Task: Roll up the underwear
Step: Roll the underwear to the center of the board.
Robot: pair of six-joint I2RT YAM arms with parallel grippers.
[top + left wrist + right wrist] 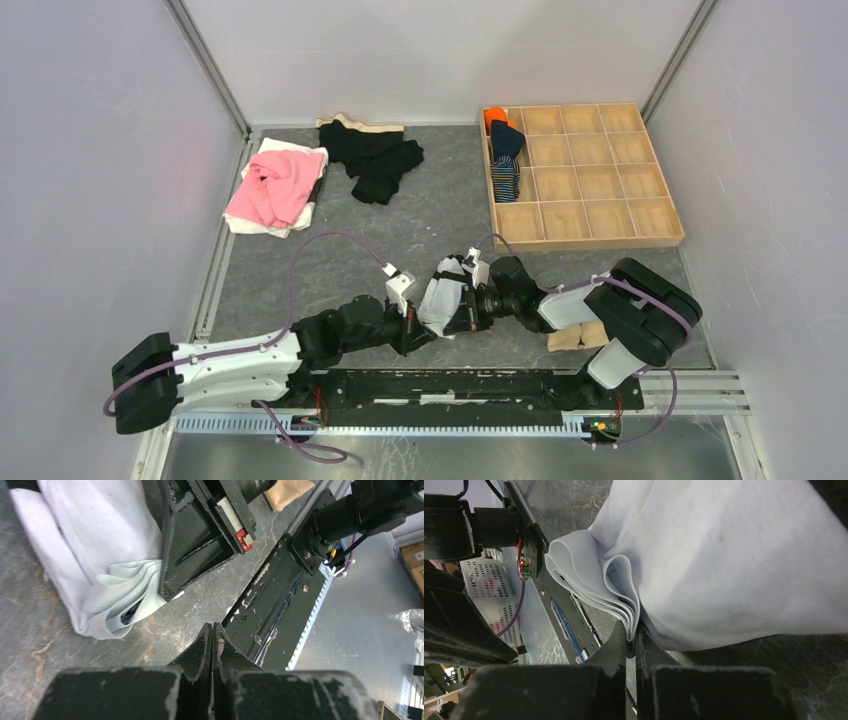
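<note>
Underwear [440, 298] of soft white cloth lies bunched on the grey mottled tabletop [440, 220], on the near left of the shallow wooden tray [590, 243] of square compartments and well apart from it. The right gripper [631, 630] is closed on it: its two black fingers pinch the stacked, curled edge of the folded layers, and the rest of the cloth spreads away over the tabletop. The left gripper [212, 630] sits just beside the underwear on the side away from the tray, its jaws pressed together with nothing between them, its tips over bare tabletop and not touching the cloth.

The tray's left column holds three pieces of cloth, each in its own compartment: an orange roll [495, 118] in the farthest, a plain navy roll [507, 140] next, then a navy roll with thin stripes [506, 178].

Left of the tray, at the far side of the table, lies a heap of plain black garments [375, 155]. Farther left again, a crumpled pink garment [275, 185] rests on white cloth [262, 225].
</note>
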